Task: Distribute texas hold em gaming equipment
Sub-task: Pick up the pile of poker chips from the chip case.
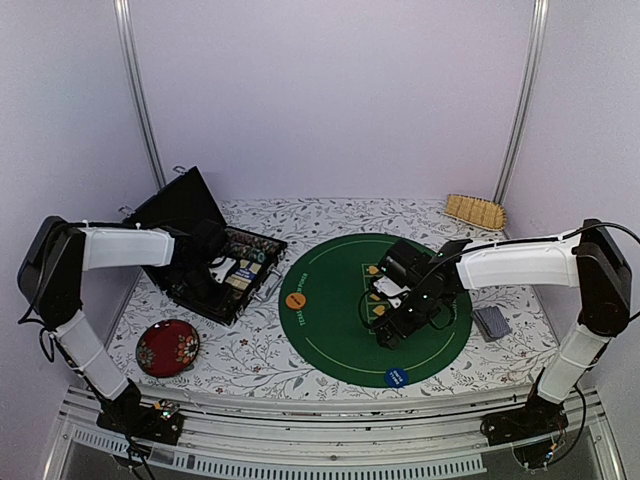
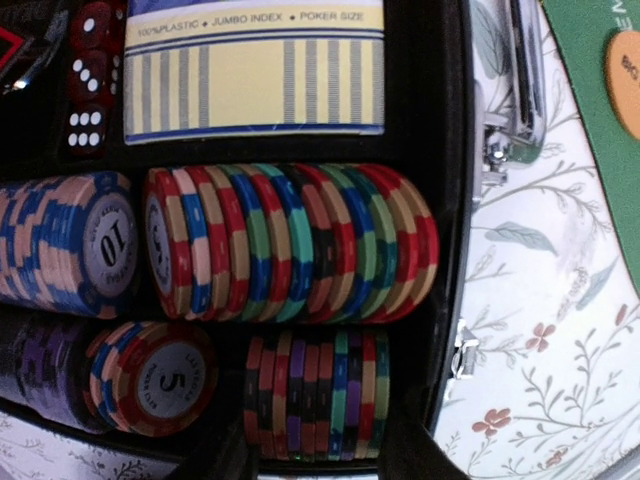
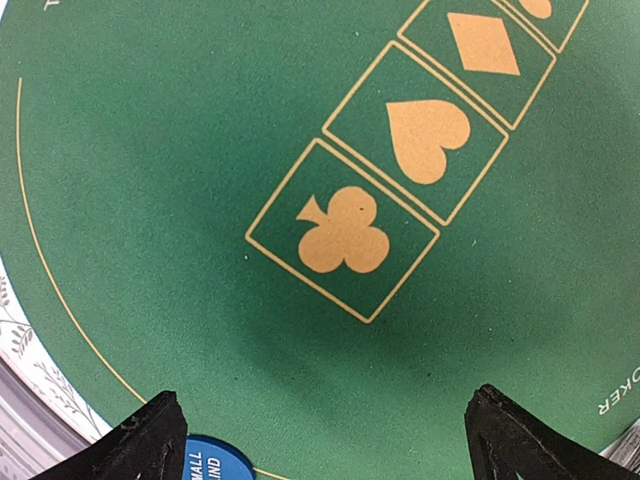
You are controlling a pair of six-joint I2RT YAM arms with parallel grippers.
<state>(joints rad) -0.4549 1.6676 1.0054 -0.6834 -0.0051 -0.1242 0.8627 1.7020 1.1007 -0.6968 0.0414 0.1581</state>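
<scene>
Poker chips [image 2: 290,245], striped red, green, blue and tan, stand on edge in rows inside the open black hard case [image 1: 190,215], which sits at nine o'clock from the round green felt mat [image 1: 330,340]. From my left wrist camera the case also holds dark red dice [image 2: 88,70] at eleven o'clock. Beside them is a yellow-striped card box [image 2: 255,70] printed "100% PLASTIC • JUMBO INDEX • POKER SIZE". One blue chip face reads "10", a red one "5".

My left pincer [image 2: 315,465] straddles the lowest chip row; I cannot tell whether it is clenched. My right pincer [image 3: 335,445] hangs released and empty over the mat's club, heart and diamond boxes.

An orange round disc [image 1: 295,300] lies at the mat's nine o'clock. A blue round disc [image 1: 396,377] lies at six, its white lettering cut off. A grey-backed card deck [image 1: 490,322] lies on the floral tabletop [image 1: 300,215] at three o'clock.
</scene>
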